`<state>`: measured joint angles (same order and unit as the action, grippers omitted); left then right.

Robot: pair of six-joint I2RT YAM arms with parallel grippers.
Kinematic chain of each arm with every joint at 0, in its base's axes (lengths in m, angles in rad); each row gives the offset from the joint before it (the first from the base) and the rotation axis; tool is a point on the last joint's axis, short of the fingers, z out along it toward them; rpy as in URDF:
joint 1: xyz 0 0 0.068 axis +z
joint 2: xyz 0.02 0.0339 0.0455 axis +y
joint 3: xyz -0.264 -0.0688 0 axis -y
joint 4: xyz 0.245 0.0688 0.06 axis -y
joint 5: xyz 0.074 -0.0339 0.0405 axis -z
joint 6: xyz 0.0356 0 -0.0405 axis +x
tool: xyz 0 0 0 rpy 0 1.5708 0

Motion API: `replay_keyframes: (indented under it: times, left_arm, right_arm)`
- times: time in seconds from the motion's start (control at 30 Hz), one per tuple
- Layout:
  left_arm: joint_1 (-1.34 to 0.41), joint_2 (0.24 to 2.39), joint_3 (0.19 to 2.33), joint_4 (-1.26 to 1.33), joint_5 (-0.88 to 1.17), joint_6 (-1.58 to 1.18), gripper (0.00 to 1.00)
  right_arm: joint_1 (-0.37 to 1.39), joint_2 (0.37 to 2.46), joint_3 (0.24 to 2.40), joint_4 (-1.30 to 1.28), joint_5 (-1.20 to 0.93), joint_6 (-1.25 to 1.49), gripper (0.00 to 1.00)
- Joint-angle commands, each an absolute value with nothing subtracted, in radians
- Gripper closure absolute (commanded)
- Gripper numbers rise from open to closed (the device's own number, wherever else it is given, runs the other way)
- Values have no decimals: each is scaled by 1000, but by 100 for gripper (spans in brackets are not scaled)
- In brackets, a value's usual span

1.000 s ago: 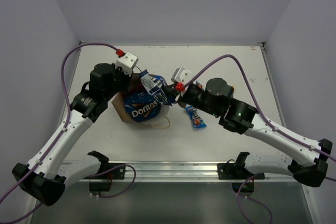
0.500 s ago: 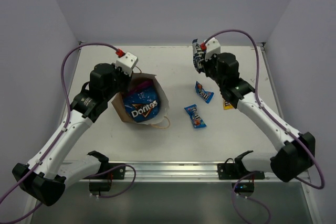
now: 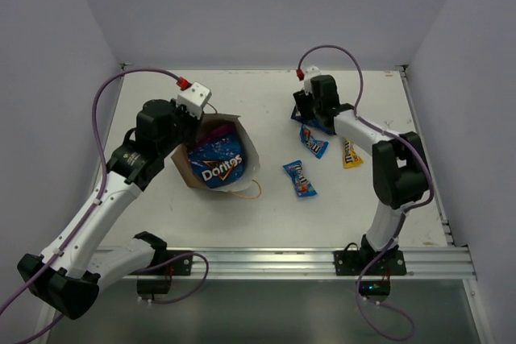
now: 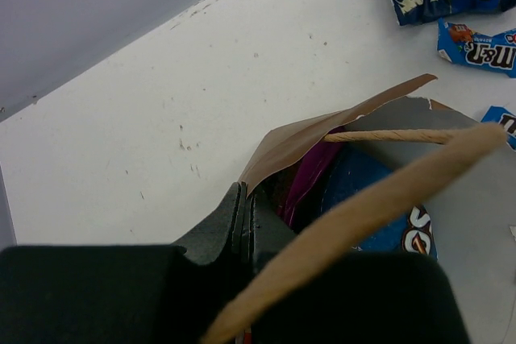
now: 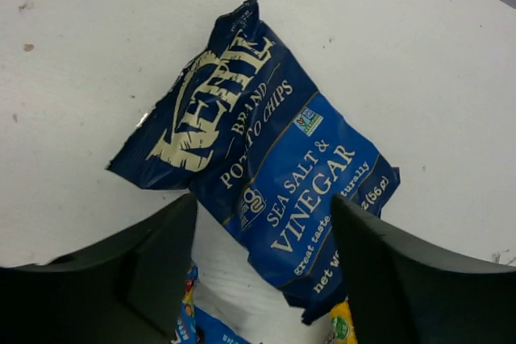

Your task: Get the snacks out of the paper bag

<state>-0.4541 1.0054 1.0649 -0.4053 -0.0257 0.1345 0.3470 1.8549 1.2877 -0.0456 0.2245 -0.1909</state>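
The right gripper (image 5: 262,231) is gaping wide, gripping nothing, over the blue chip bag (image 5: 258,151) by the far edge, a blue candy pack (image 3: 314,142) lying beside. The left gripper (image 4: 244,211) is clamping the paper bag (image 4: 306,138) by its rim.

Gapes upward at the mouth of the paper bag (image 3: 181,167) — but crossed by a loop handle (image 4: 363,199) and pinched at the rim by the left gripper (image 4: 243,207). Crammed inside with a Doritos bag (image 3: 219,163). Cluttered rightward: two blue M&M's packs (image 3: 314,143) (image 3: 298,178), a yellow candy pack (image 3: 351,154), a Kettle chips bag (image 5: 266,159) beneath the spread right gripper (image 5: 262,207). Bare table (image 3: 266,227) along the near edge.
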Motion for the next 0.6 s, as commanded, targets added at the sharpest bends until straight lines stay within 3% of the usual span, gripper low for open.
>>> replay_keyframes:
  times: [0.0,0.1,0.3,0.57]
  left_arm:
    - [-456,973,1066,-318,-17,133,100]
    - [-456,976,1068,-313,-17,132,100]
    - [-456,982,1071,-311,-17,127,100]
    - [-456,979,1058,-307,-8,115,100]
  right_arm:
    - [360,1688,1322,-75,177,-129,25]
    - [423,1514,1273,-139,123,-100,16]
    - [682,1255,1230,-216,-63,-63,12]
    - [971,1302,1221,-129,-127,-3,4]
